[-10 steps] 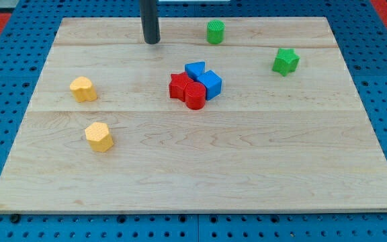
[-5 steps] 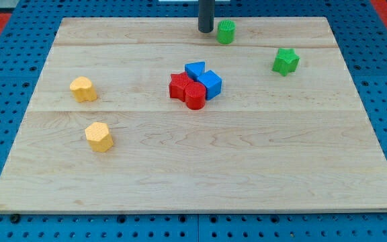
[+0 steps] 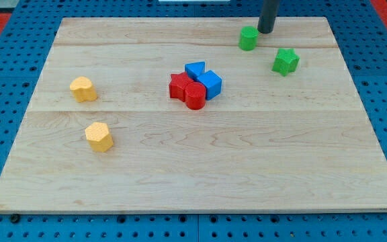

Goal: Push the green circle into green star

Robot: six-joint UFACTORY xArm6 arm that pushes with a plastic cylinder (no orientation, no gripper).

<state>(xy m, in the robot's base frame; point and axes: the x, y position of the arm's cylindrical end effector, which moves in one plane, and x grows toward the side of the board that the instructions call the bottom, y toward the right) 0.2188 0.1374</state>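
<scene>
- Where the view's left began, two yellow blocks sat on the wooden bench [image 3: 301, 168]: the upper yellow block [image 3: 82, 89] lay near the left edge, and the lower yellow block [image 3: 99, 136] lay just below it and slightly right, the two apart from each other.
- Near the middle, four blocks were huddled touching one another: a red star [image 3: 178, 86] at the cluster's left, a red cylinder [image 3: 195, 96] at its bottom, a blue block [image 3: 195, 69] at its top and a blue cube [image 3: 210, 84] at its right.
- Further right, near the view's top, stood the green circle [image 3: 248, 38], well apart from the cluster.
- Just beside that circle, at its upper right, my tip [image 3: 266, 30] rested on the bench, close against it; whether they touched could not be told.
- As a plain rod, the tool had nothing to clench and grasped no block.
- Rightmost sat the green star [image 3: 285, 61], below and right of the circle, near it but with a gap between them.
</scene>
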